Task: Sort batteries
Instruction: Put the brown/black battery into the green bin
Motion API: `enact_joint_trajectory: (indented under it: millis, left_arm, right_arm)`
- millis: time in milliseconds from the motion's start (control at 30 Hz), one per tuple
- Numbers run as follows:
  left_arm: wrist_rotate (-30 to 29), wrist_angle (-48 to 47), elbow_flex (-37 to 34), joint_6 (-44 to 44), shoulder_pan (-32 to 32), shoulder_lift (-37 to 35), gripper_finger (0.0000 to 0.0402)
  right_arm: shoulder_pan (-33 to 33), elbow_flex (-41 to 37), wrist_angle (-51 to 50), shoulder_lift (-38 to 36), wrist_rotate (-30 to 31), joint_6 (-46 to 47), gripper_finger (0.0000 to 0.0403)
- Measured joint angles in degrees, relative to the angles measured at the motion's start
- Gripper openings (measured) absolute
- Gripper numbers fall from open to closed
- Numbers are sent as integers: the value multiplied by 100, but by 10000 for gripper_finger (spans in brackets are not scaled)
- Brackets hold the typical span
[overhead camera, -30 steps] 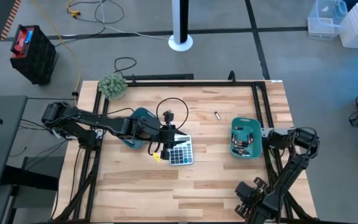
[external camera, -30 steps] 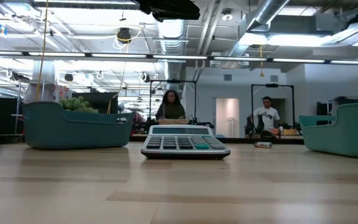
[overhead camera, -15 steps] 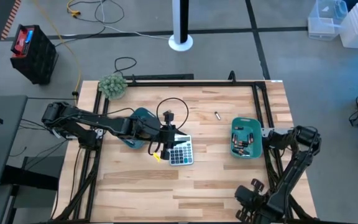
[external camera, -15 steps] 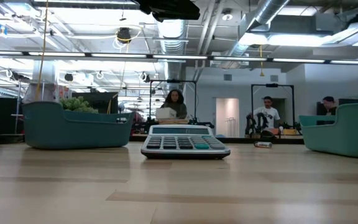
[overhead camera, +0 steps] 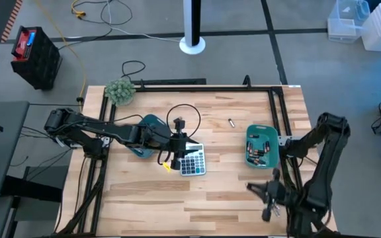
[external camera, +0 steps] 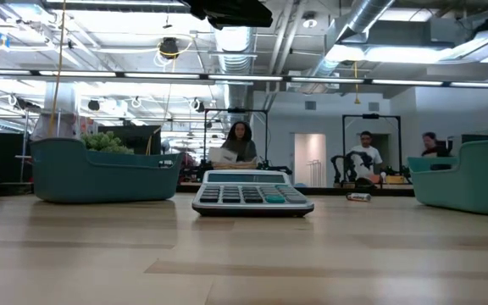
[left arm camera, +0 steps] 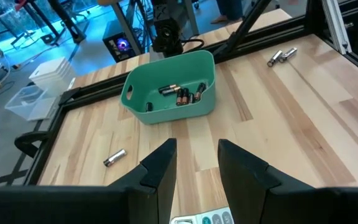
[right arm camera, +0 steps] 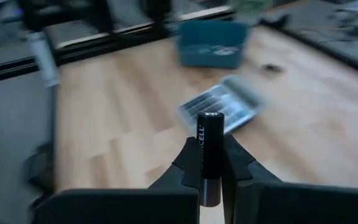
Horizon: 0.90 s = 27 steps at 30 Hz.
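Note:
My right gripper point(right arm camera: 209, 171) is shut on a dark battery point(right arm camera: 208, 149). It hovers over the table's near right part point(overhead camera: 253, 188), pointing toward the left. My left gripper point(left arm camera: 197, 165) stands open above the grey calculator point(overhead camera: 192, 160), with nothing between its fingers. A teal tray point(overhead camera: 261, 147) at the right holds several batteries. One loose battery point(overhead camera: 231, 122) lies on the wood further back, and two more point(left arm camera: 281, 56) lie beyond the tray in the left wrist view. A second teal tray point(overhead camera: 149, 125) sits partly under my left arm. My right gripper pinches the battery's lower half point(right arm camera: 209, 177) between its two fingers. The battery stands upright across the fingers, and its capped end point(right arm camera: 209, 117) sticks up above them. It is lifted clear of the table.
A small green plant point(overhead camera: 120, 90) stands at the table's far left corner. A black cable loop point(overhead camera: 182, 116) lies behind the calculator. A black frame point(overhead camera: 280, 112) runs along the table's far and right sides. People show in the room beyond the table in the low view.
My right arm has risen from the table's near right edge. Its gripper has tipped up from pointing down to nearly level, facing the table's left. My left arm has kept still.

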Motion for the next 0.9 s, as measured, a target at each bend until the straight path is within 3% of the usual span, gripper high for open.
enact_joint_trajectory:
  millis: [133,333,600,700,900]
  left_arm:
    - [0,-1,0,19,0,0,111]
    - [0,-1,0,28,0,0,111]
    - [0,-52,0,41,155,2,111]
    - [0,-80,0,35,179,2,111]
    - [2,-113,1,41,225,4,111]
  right_arm:
    - [-365,-1,-1323,-364,-80,823,25]
    - [-1082,-1,-2603,-620,-831,1410,25]
    - [-2318,-398,-2635,-573,-2383,1276,34]
    - [-2613,-684,-2648,-573,-2667,1268,38]
    - [-2992,-984,-2645,-600,-3400,1121,93]
